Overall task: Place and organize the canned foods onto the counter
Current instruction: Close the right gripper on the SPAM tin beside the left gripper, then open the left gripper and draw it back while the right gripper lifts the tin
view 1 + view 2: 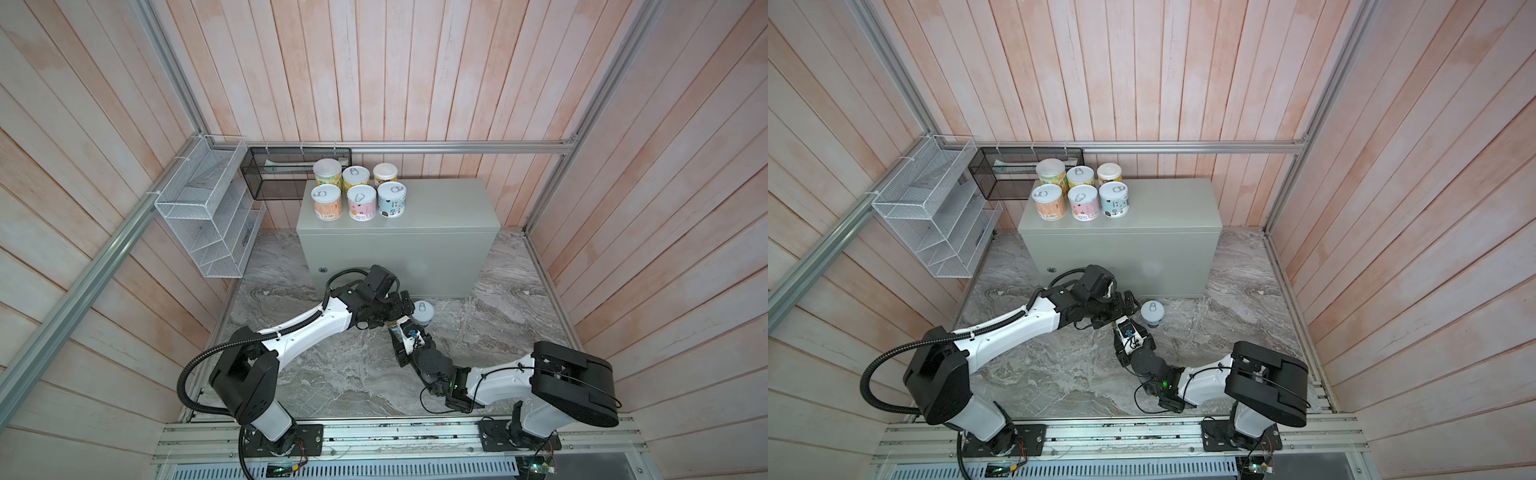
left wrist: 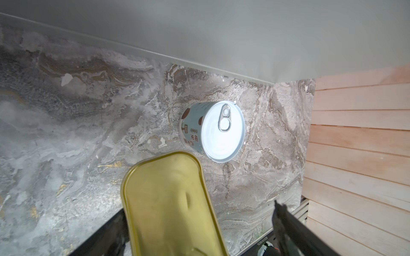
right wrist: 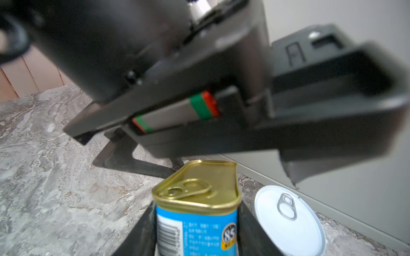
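On the far left wall hangs a white wire basket, and just right of it a black mesh basket sits against the far wall, its right end beside the counter. Six cans stand upright on the left part of the counter's top, in two rows of three, each just beside its neighbours. The far row holds a green-and-yellow can, a yellow pull-tab can and a small white-lidded can. The near row holds a peach can, a pink can and a blue-labelled can. A small round lock sits low on the left of the counter's front. Before that front, over the stone surface, the left gripper reaches in from the left with its jaws spread wide, gripping nothing. The gold tin shows between its fingers, and whether either touches it cannot be told. The right gripper comes from the near right and is closing on the gold tin's blue-labelled sides, with the pull-tab lid pointing away from its wrist. Just right of both grippers a loose can stands upright on the stone, near the counter's front but apart from it
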